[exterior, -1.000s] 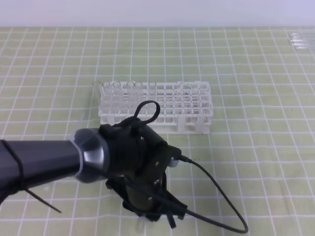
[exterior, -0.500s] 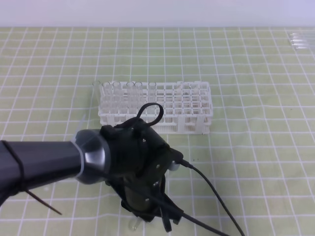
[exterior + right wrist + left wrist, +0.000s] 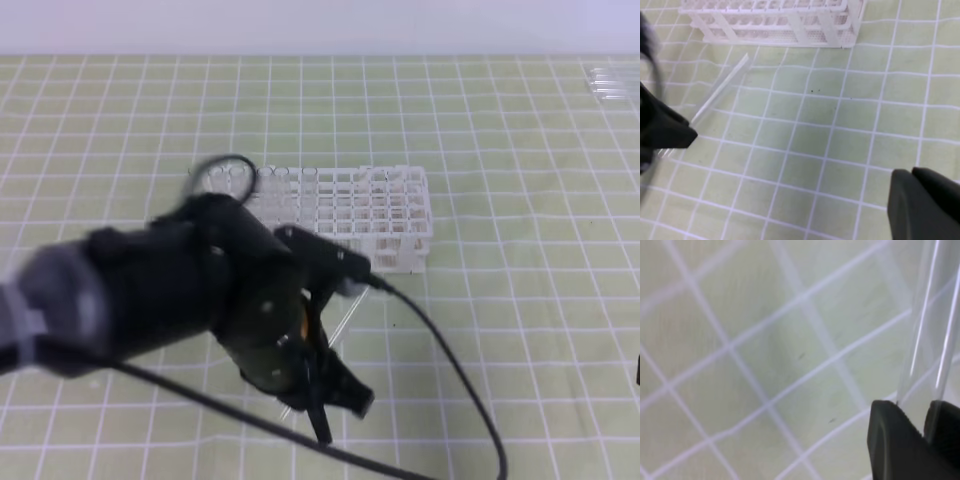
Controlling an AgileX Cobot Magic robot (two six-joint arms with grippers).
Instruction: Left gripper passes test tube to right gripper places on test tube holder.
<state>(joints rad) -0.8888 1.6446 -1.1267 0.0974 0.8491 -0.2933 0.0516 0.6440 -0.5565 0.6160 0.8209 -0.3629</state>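
Evidently left end effector grips test tube — no legible writing

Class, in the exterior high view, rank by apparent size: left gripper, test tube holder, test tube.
1. left gripper, nearest the camera, so enlarged
2. test tube holder
3. test tube, mostly hidden

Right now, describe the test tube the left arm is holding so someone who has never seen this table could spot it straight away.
Start at the white test tube holder on the green checked mat. Just in front of it is the bulky black left gripper. The test tube is the slender clear glass tube slanting up out of its fingers toward the rack: the only tube held on a slant, outside the rack.
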